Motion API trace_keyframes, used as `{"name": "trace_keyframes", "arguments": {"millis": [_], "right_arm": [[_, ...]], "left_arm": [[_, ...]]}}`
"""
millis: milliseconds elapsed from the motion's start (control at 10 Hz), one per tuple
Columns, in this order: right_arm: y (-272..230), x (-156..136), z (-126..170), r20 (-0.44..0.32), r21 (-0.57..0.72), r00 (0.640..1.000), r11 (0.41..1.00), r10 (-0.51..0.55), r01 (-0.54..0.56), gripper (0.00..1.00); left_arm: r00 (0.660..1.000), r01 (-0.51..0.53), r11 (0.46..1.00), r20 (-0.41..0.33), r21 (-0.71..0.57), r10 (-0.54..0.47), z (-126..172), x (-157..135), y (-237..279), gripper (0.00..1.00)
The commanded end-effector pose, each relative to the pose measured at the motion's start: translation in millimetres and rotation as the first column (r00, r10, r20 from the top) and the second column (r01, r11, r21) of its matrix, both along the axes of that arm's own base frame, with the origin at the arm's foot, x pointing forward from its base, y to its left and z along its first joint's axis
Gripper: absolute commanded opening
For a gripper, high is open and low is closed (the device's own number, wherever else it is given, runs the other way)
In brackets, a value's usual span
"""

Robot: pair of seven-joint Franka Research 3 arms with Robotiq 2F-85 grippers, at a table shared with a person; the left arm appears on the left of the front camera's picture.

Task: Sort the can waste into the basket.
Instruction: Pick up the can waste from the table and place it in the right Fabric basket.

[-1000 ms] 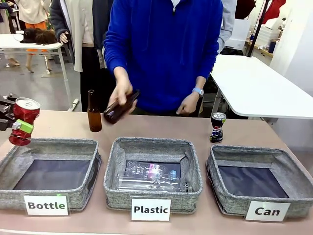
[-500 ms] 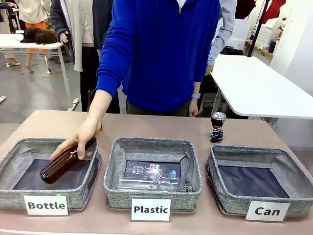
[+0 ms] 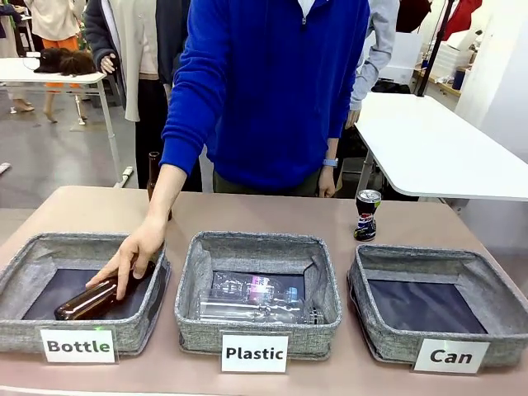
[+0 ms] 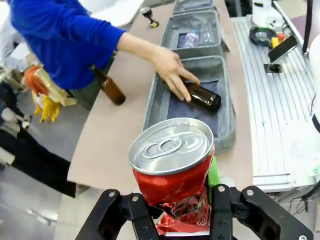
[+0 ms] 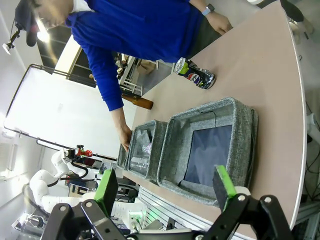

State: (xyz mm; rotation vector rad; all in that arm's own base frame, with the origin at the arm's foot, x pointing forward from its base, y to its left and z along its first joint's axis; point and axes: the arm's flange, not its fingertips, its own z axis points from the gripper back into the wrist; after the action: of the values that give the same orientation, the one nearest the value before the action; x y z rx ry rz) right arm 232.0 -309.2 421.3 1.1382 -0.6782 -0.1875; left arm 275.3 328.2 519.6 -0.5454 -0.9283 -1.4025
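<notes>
– While the left gripper (image 4: 177,202) is clenched on the crushed red can (image 4: 172,160), holding it upright with the silver top up and clear of the table, where's the other can?
– The dark crushed can (image 3: 367,214) stands on the tan tabletop (image 3: 272,213), just beyond the far left corner of the "Can" basket (image 3: 421,262), which sits at the right end.
– And the right gripper (image 5: 165,186)?
– Released, its green pads wide apart, hanging above the near right of the table and looking down on that basket.
– What else is on the surface?
– Three grey fabric baskets run in a row along the near side. The middle "Plastic" basket (image 3: 194,272) holds clear plastic bottles (image 3: 256,301). In the left "Bottle" basket (image 3: 25,256) a brown glass bottle (image 3: 82,301) lies on its side under the person's hand (image 3: 132,252). A second brown bottle (image 3: 153,169) stands upright beyond that basket, partly behind the forearm.
– And the room?
– The person, in a blue top, stands at the far side. A white table (image 3: 437,148) is at the far right and another white table (image 3: 41,73) at the far left, on a grey floor (image 3: 58,157), with other people standing behind
</notes>
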Motion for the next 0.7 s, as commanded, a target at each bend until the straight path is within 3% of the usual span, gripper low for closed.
{"name": "trace_keyframes", "arguments": {"millis": [0, 300, 500, 600], "right_arm": [[-2, 2, 1, 0.037, -0.002, 0.999, 1.0, 0.001, -0.001, 1.0], [-2, 2, 1, 0.037, -0.002, 0.999, 1.0, 0.001, -0.001, 1.0], [-2, 2, 1, 0.037, -0.002, 0.999, 1.0, 0.001, -0.001, 1.0], [-2, 2, 1, 0.037, -0.002, 0.999, 1.0, 0.001, -0.001, 1.0]], "left_arm": [[0.999, -0.035, 0.995, 0.013, -0.088, 0.036, -10, -3, 27, 0.28], [0.994, -0.093, 0.973, 0.037, -0.213, 0.103, -10, 0, 12, 0.28], [0.99, -0.136, 0.976, 0.02, -0.169, 0.142, 8, 16, -50, 0.28], [0.996, -0.091, 0.985, -0.01, -0.144, 0.091, 15, 26, -93, 0.28]]}}
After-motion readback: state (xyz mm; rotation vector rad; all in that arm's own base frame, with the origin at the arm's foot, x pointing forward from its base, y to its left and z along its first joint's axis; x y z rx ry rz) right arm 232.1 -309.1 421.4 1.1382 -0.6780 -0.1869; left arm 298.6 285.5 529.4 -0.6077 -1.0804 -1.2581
